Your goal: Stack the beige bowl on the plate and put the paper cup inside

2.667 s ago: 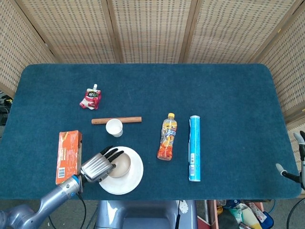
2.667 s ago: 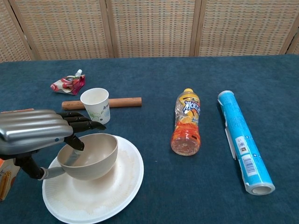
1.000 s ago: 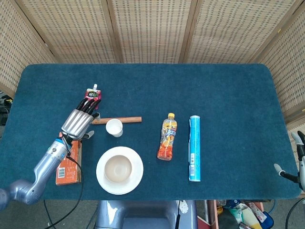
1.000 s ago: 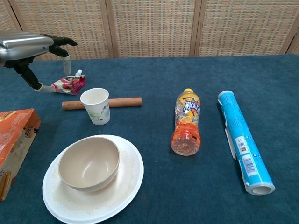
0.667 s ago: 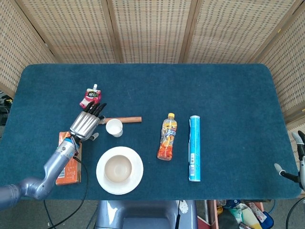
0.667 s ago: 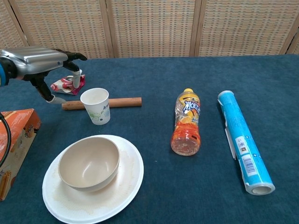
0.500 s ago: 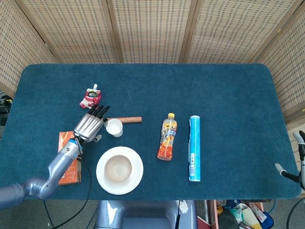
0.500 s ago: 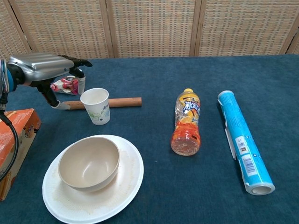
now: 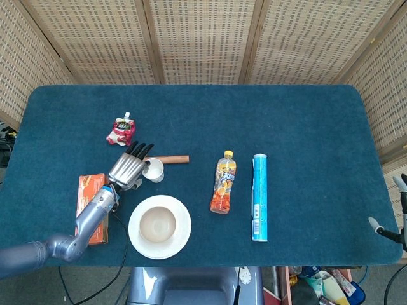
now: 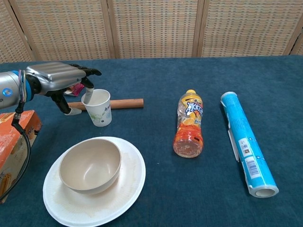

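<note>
The beige bowl (image 9: 157,223) (image 10: 90,164) sits upright in the white plate (image 9: 185,223) (image 10: 129,188) near the front left edge. Behind it the paper cup (image 9: 152,169) (image 10: 97,108) stands upright on the cloth. My left hand (image 9: 129,168) (image 10: 60,77) is right against the cup's left side, fingers spread, with a fingertip (image 10: 88,92) at the rim and the thumb low beside it. It holds nothing. My right hand (image 9: 395,215) shows only at the far right edge of the head view, off the table, its fingers apart.
An orange box (image 9: 91,200) (image 10: 14,141) lies left of the plate. A wooden stick (image 9: 172,159) (image 10: 121,103) lies just behind the cup, a red pouch (image 9: 122,131) further back. An orange drink bottle (image 9: 222,183) (image 10: 188,125) and a blue tube (image 9: 259,197) (image 10: 244,142) lie to the right.
My left hand left the bowl on the plate, lifted away to the far left, then came down and rightwards to the paper cup's side. The right hand stayed put.
</note>
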Tool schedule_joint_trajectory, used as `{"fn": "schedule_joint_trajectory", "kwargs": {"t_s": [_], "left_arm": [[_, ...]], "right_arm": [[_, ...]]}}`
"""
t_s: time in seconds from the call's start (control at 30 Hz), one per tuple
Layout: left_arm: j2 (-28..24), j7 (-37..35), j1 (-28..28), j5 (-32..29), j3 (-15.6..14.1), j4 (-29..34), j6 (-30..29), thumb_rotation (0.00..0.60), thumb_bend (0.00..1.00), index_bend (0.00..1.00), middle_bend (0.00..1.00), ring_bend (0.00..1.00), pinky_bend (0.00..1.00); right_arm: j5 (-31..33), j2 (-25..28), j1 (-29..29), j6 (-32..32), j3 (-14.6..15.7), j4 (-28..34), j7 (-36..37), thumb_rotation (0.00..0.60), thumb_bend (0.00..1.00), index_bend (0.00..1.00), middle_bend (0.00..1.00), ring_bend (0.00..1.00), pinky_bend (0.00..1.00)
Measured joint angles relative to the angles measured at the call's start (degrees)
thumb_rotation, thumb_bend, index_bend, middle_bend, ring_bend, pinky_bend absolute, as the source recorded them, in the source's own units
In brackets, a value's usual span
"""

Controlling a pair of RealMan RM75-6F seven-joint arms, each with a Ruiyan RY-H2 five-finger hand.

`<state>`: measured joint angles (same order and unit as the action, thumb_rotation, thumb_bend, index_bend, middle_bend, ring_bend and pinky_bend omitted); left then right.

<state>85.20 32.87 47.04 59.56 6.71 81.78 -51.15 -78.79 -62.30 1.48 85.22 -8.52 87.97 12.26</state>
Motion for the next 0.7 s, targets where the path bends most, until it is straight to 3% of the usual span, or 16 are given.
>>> {"fn": "schedule_joint_trajectory", "kwargs": {"t_s": [0.37, 0.7], "left_arm": [[4.67, -0.96, 0.78, 0.77, 0.02, -5.69, -0.59, 0.600, 0.49, 0.61, 0.00, 0.00, 0.00], [3.97, -2.89, 0.47, 2.83, 0.40, -4.65, -2.03, 0.600, 0.50, 0.61, 0.00, 0.00, 0.00]], "right_arm": [[-0.25, 0.18, -0.16, 0.21, 0.02, -0.02, 0.74, 0.600, 0.18, 0.00, 0.00, 0.00, 0.00], [-0.68, 0.18, -0.12, 0.31, 0.18, 0.17, 0.53, 0.600, 0.18, 0.00, 0.00, 0.00, 0.00]]}}
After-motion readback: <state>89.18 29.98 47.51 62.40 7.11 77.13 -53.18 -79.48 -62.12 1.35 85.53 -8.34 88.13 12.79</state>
